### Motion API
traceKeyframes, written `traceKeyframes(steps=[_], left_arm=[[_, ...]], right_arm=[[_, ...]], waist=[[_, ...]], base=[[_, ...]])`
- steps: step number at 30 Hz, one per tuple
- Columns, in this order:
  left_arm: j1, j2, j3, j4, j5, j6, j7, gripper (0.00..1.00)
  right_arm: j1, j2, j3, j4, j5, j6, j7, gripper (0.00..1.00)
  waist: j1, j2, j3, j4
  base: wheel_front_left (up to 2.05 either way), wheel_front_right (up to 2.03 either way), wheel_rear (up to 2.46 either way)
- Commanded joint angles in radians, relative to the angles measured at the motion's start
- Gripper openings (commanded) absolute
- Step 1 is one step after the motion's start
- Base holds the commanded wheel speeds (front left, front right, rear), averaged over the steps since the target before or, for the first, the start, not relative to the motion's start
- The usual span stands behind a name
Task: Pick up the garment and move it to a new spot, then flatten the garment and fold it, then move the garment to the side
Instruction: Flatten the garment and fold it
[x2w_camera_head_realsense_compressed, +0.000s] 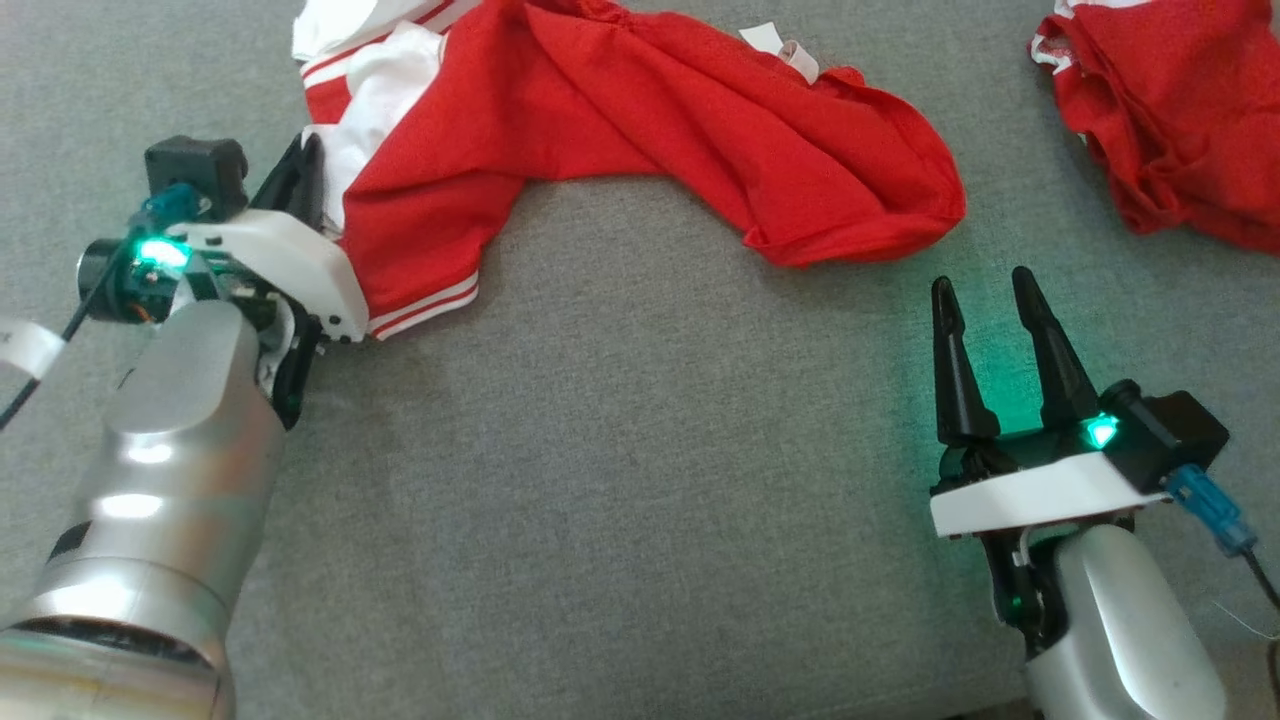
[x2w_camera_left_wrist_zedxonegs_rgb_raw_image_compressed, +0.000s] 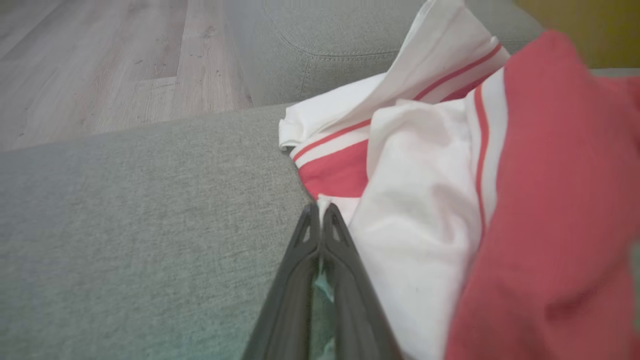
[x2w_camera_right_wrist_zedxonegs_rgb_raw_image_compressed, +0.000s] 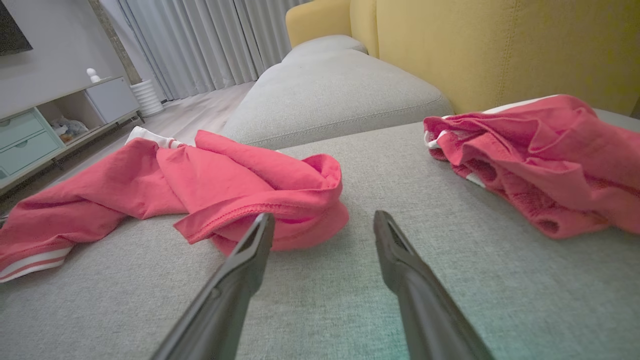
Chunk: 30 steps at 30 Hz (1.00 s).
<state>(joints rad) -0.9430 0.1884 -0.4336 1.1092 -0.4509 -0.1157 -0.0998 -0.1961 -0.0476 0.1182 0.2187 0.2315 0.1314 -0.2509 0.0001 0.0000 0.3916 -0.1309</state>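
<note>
While the right gripper (x2w_camera_head_realsense_compressed: 983, 280) hovers over the near right part of the grey seat cushion (x2w_camera_head_realsense_compressed: 640, 450) with its fingers spread apart and nothing between them, the left gripper (x2w_camera_left_wrist_zedxonegs_rgb_raw_image_compressed: 321, 210) at the cushion's left side has its fingers pressed together on a white edge of the red garment (x2w_camera_head_realsense_compressed: 640, 110). That garment lies crumpled along the far edge, from the left side toward the middle, its striped cuff nearest the left arm. A second red garment (x2w_camera_head_realsense_compressed: 1170, 130) sits bunched at the far right corner, near the yellow backrest (x2w_camera_right_wrist_zedxonegs_rgb_raw_image_compressed: 500, 45)
</note>
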Motion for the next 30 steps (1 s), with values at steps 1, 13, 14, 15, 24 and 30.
traceKeyframes(steps=[1,13,14,15,24,30], left_arm=[[-0.044,0.030,0.011,-0.021,-0.002,-0.003,-0.022,0.00],[-0.087,0.079,-0.043,-0.283,0.078,-0.013,-0.161,0.00],[-0.076,0.088,-0.049,-0.340,0.085,-0.013,-0.161,0.00],[-0.063,0.099,-0.067,-0.403,0.098,-0.014,-0.161,0.00],[0.096,0.293,-0.264,-0.808,0.077,-0.015,-0.162,0.00],[0.200,0.478,-0.452,-0.996,0.038,-0.015,-0.162,0.00]], right_arm=[[-0.012,-0.003,0.022,-0.025,-0.001,-0.001,-0.011,1.00],[0.003,-0.003,0.009,0.000,0.003,-0.001,-0.011,1.00],[0.006,-0.003,0.008,0.002,0.003,-0.001,-0.011,1.00],[0.010,-0.003,0.006,0.005,0.003,-0.001,-0.011,1.00],[0.042,-0.003,-0.014,0.025,0.009,-0.001,-0.011,1.00],[0.056,-0.003,-0.029,0.033,0.010,-0.001,-0.011,1.00]], waist=[[-0.0001,0.0000,-0.007,0.003],[-0.0001,0.0000,-0.122,0.037],[-0.0001,0.0000,-0.133,0.042],[-0.0001,0.0000,-0.144,0.047],[-0.0001,0.0000,-0.219,0.095],[-0.0001,0.0000,-0.247,0.132]], base=[[0.00,0.00,0.00],[0.00,0.00,0.00],[0.00,0.00,0.00],[0.00,0.00,0.00],[0.00,0.00,0.00],[0.00,0.00,0.00]])
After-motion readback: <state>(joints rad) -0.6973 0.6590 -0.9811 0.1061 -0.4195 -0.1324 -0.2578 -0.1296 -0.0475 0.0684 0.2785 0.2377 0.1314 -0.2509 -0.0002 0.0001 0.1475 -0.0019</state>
